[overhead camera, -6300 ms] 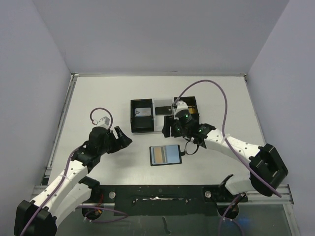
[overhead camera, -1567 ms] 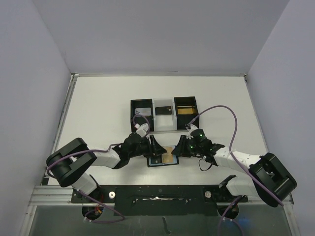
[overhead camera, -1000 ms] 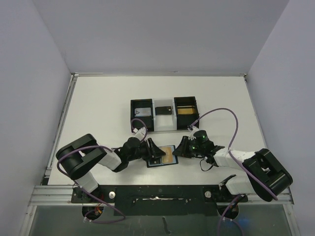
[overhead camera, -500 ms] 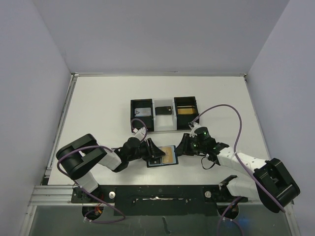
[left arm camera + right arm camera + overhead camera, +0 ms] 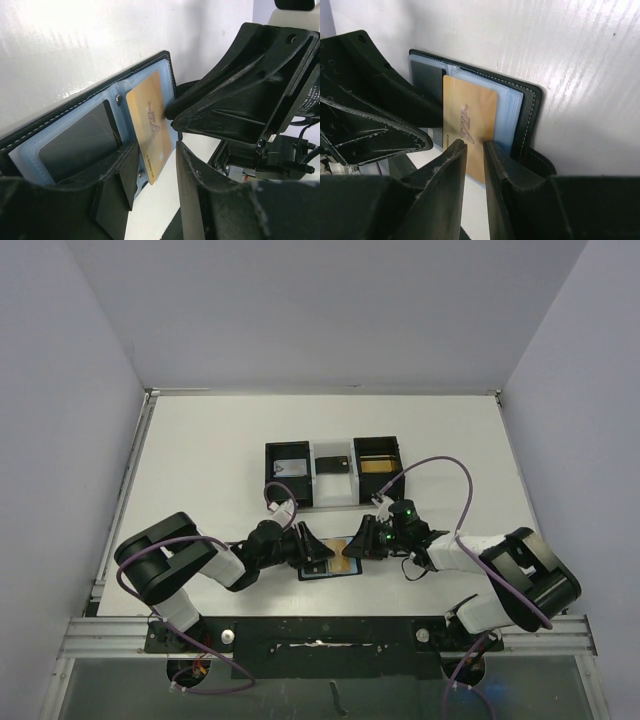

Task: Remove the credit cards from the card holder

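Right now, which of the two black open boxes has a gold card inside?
The right box: a gold card lies in it, while the left box holds a grey card.

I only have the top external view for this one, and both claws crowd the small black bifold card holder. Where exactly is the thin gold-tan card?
Observer: Right wrist view: the gold-tan card lies face up over the card holder's blue-grey pocket, embossed script showing.
Operator: Is the right claw gripping it?
Observer: No pinch visible: the left wrist view shows its fingertip against the card's long edge.
Operator: And the left claw?
Observer: Its fingers stand apart, with the card's near end showing between them.
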Robot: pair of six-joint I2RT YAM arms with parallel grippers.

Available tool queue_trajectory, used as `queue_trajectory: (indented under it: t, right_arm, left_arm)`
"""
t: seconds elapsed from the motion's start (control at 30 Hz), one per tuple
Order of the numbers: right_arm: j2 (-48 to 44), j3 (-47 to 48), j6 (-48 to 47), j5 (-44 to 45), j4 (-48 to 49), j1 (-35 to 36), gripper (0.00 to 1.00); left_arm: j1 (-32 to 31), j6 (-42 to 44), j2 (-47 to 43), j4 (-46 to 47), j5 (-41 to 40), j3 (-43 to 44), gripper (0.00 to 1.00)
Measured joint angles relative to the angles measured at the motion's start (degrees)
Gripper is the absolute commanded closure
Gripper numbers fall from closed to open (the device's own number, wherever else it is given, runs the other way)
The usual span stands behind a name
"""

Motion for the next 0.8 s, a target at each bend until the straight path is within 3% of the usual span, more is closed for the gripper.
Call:
queue_trajectory:
  t: [0.53, 0.8]
  right_arm:
    - [2.1, -0.5, 0.5, -0.9, 4.3, -0.3, 0.76]
    - [1.4, -0.5, 0.5, 0.2, 3.3, -0.2, 0.76]
  left_arm:
    - [1.1, -0.1, 0.0, 0.1, 0.1, -1.0, 1.00]
    - [1.1, -0.2, -0.2, 0.1, 0.0, -1.0, 1.00]
